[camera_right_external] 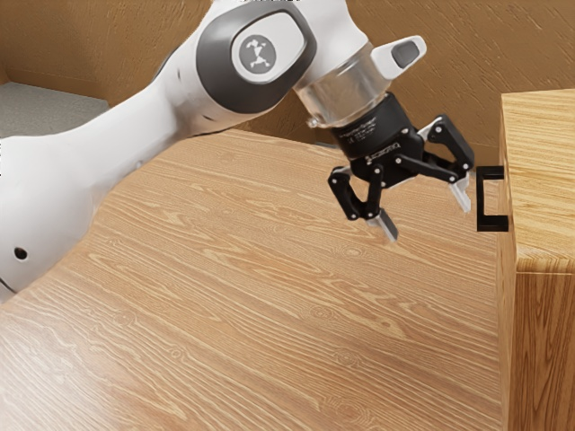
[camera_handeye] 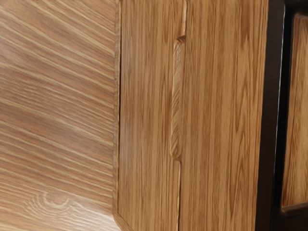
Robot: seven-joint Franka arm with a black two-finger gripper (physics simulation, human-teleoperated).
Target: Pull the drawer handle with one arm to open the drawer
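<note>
So the end effector (camera_right_external: 427,215) is hanging over the desk (camera_right_external: 225,296) w/ both fingers spread wide open, not gripping anything, and it's tilting toward the black drawer handle (camera_right_external: 491,198). It's sitting just beside the drawer handle, w/ a small gap, not touching afaict. The drawer handle is sticking out of the wooden cabinet (camera_right_external: 539,180), which is standing at the desk edge on the exterior view's right. In the wrist view the cabinet (camera_handeye: 216,120) is facing the cam, drawer handle (camera_handeye: 270,120) running along it as a dark bar, desk (camera_handeye: 53,106) showing alongside.
</note>
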